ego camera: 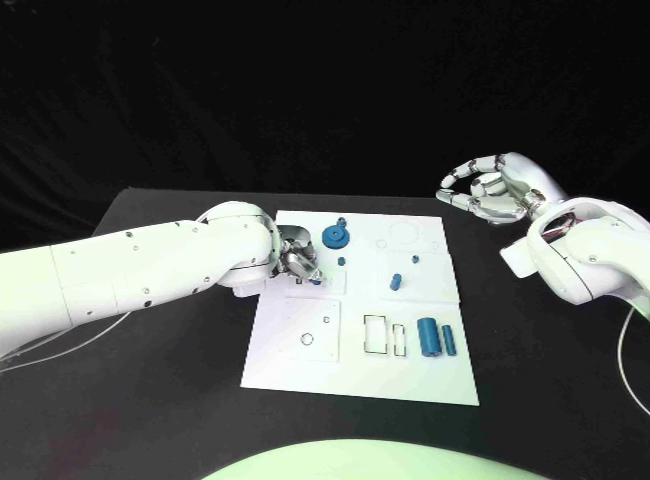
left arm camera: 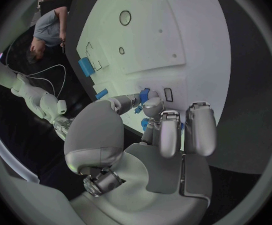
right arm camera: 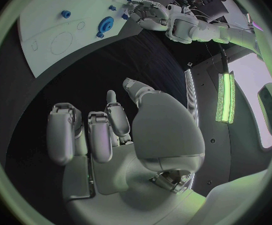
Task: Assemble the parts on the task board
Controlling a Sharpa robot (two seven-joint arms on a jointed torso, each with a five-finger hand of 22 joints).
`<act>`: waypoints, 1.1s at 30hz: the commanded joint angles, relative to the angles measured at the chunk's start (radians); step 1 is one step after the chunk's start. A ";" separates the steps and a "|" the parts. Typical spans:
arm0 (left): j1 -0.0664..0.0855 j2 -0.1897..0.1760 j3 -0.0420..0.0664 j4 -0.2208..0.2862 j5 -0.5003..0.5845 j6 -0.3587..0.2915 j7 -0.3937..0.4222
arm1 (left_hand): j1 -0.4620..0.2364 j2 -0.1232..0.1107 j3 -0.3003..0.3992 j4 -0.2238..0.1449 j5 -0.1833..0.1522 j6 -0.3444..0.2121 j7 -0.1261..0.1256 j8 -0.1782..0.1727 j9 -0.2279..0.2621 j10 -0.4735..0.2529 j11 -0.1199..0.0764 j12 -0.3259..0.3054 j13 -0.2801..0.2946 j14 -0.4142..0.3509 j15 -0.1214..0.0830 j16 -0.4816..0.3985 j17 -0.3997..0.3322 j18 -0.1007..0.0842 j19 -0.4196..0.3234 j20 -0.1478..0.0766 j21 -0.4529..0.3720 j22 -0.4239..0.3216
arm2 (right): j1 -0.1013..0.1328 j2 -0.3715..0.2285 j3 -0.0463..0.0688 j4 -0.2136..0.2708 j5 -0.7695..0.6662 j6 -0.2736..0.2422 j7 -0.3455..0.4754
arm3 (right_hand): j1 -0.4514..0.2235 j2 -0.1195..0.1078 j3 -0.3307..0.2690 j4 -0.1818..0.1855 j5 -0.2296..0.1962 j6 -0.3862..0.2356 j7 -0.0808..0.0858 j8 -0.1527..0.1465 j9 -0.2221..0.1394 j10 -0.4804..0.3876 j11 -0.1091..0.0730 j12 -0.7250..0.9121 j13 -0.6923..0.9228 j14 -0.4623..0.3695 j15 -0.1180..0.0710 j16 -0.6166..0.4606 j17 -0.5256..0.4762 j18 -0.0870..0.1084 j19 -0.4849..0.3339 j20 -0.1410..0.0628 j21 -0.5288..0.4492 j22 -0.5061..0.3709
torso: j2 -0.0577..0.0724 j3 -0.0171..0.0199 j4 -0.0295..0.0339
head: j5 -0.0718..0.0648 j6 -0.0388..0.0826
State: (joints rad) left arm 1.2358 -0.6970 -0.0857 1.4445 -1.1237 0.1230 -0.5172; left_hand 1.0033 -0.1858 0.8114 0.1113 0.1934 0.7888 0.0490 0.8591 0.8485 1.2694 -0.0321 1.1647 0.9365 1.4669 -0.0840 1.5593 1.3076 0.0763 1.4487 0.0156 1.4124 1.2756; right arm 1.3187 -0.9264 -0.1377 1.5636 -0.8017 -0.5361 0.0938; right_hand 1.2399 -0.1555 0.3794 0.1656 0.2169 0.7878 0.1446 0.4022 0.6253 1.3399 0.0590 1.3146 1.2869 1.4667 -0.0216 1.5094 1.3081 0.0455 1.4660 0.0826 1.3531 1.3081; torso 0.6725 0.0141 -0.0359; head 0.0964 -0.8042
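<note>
Reaching over the board's (ego camera: 412,385) far left part, the left hand (ego camera: 296,258) has its fingers curled down among small blue parts; cannot tell if it holds one. The right hand (ego camera: 487,190) hovers off the board's far right corner over the table (ego camera: 152,400), fingers curled in, holding nothing. A blue gear (ego camera: 335,236) lies just beside the left hand, two blue cylinders (ego camera: 438,336) near the board's right edge.

- Head view: looks at a slant down on the task board (ego camera: 361,305) from above.
- Wrist views: each looks close from behind its own hand; both share the board.
</note>
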 commanded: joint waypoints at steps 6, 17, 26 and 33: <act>-0.001 0.000 -0.001 0.000 0.011 0.021 0.000 | -0.017 0.015 0.076 -0.075 0.007 0.017 -0.019 0.015 -0.004 0.008 -0.006 0.010 0.006 0.101 -0.011 0.006 0.255 -0.016 0.003 -0.009 0.007 0.005 | -0.001 0.000 0.000 -0.001 -0.006 0.008 0.005 | -0.004 -0.001 -0.001 0.005 0.004 -0.005 -0.002 0.002 0.001 -0.002 -0.001 -0.001 -0.001 0.068 0.002 -0.007 0.111 0.017 0.005 -0.002 -0.004 0.009 | 0.000 -0.0005 -0.0004 | 0.000 -0.001; -0.001 -0.001 -0.001 -0.003 0.043 0.018 0.001 | -0.009 0.027 0.091 -0.081 0.013 0.018 -0.022 0.020 -0.006 0.012 -0.010 0.015 0.011 0.102 -0.014 0.007 0.257 -0.017 0.004 -0.011 0.007 0.006 | -0.001 0.001 0.000 -0.002 -0.006 0.008 0.005 | -0.004 -0.001 -0.001 0.005 0.004 -0.005 -0.002 0.002 0.001 -0.002 -0.001 -0.001 -0.001 0.068 0.002 -0.007 0.111 0.017 0.005 -0.002 -0.004 0.009 | 0.000 -0.0006 -0.0005 | -0.001 -0.001; -0.001 0.001 -0.001 -0.007 0.051 0.029 0.000 | -0.041 0.021 0.078 -0.060 0.009 0.024 -0.022 0.030 -0.010 0.017 -0.010 0.019 0.013 0.103 -0.014 0.009 0.260 -0.017 0.005 -0.013 0.008 0.009 | -0.001 0.000 0.000 -0.002 -0.006 0.007 0.005 | -0.004 -0.001 -0.001 0.005 0.004 -0.005 -0.002 0.002 0.001 -0.002 -0.001 -0.001 -0.001 0.068 0.002 -0.007 0.111 0.017 0.005 -0.002 -0.004 0.009 | 0.001 0.0000 -0.0003 | -0.001 -0.003; 0.000 0.005 -0.001 -0.013 0.052 0.040 -0.001 | -0.089 0.016 0.030 -0.020 -0.001 0.033 -0.024 0.039 -0.022 0.018 -0.011 0.023 0.012 0.104 -0.015 0.011 0.262 -0.018 0.008 -0.014 0.009 0.013 | -0.001 0.000 0.000 -0.002 -0.006 0.007 0.005 | -0.006 -0.001 -0.001 0.008 0.005 -0.004 -0.003 0.006 0.001 -0.002 -0.002 -0.003 -0.003 0.068 0.001 -0.008 0.109 0.018 0.005 -0.002 -0.006 0.008 | 0.001 0.0009 -0.0002 | -0.004 -0.005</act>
State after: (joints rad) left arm 1.2360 -0.6952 -0.0860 1.4306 -1.0844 0.1342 -0.5179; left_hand 0.9246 -0.1676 0.8433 0.0937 0.1971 0.7943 0.0440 0.8943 0.8283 1.2801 -0.0428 1.1813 0.9482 1.4668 -0.0911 1.5634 1.3075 0.0763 1.4544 0.0070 1.4158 1.2871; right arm 1.3181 -0.9266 -0.1378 1.5613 -0.8015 -0.5361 0.0939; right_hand 1.2399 -0.1555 0.3765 0.1684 0.2168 0.7878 0.1446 0.4021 0.6259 1.3399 0.0590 1.3145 1.2851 1.4667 -0.0216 1.5034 1.3077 0.0455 1.4660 0.0826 1.3532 1.3076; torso 0.6732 0.0145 -0.0360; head 0.0938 -0.8083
